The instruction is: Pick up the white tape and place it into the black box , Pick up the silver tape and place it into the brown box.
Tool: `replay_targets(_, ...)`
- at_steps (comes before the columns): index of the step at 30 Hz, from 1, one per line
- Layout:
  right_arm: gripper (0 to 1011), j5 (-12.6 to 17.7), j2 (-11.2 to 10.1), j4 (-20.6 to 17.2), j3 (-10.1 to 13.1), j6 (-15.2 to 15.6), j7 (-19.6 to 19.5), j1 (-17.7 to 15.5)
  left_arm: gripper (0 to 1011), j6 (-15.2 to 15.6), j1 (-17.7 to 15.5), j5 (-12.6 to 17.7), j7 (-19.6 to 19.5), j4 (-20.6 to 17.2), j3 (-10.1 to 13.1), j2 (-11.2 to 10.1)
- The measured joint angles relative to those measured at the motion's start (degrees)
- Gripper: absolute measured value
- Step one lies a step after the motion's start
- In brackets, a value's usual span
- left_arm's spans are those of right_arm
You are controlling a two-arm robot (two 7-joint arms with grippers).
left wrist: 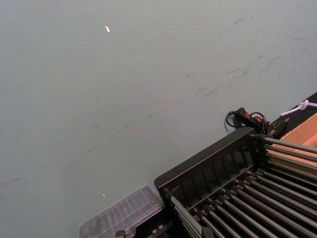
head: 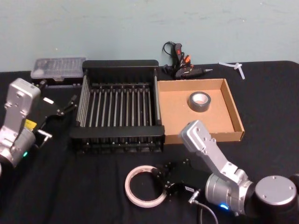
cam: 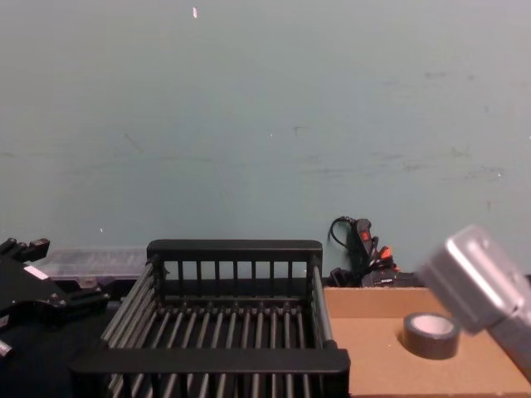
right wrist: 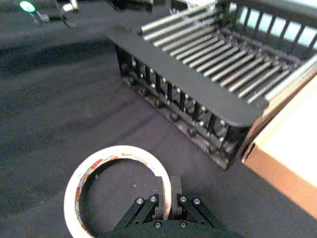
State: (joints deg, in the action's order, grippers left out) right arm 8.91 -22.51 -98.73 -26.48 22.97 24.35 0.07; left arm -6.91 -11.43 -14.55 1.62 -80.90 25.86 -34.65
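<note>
Head view: the right tool (head: 164,179) is low on the black worktop (head: 70,186), its fingers pressed together across the wall of the white tape (head: 142,186), which lies flat just in front of the black box (head: 119,109). From the right wrist view, the pinch sits on the ring's right edge — one finger inside the hoop, one outside. The silver tape (head: 200,101) already rests in the brown box (head: 236,116), so only the white ring appears left to move. The ring is thin-walled and likely to flex, so a straight lift before any sideways travel looks wise, high enough to clear the crate's thick front rim. Letting go over the middle of the barred floor, rather than near a wall, should keep the hoop from catching on edge. The left tool (head: 70,105) waits beside the crate's left wall — its fingers spread wide.
</note>
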Motion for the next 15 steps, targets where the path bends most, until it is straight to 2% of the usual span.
replay_targets(15, 94, 4.51, -3.48, -4.78, 1.99, -4.63, 2.81, 1.64, 1001, 0.0, 0.0, 0.0, 0.0, 0.0, 0.0, 0.0)
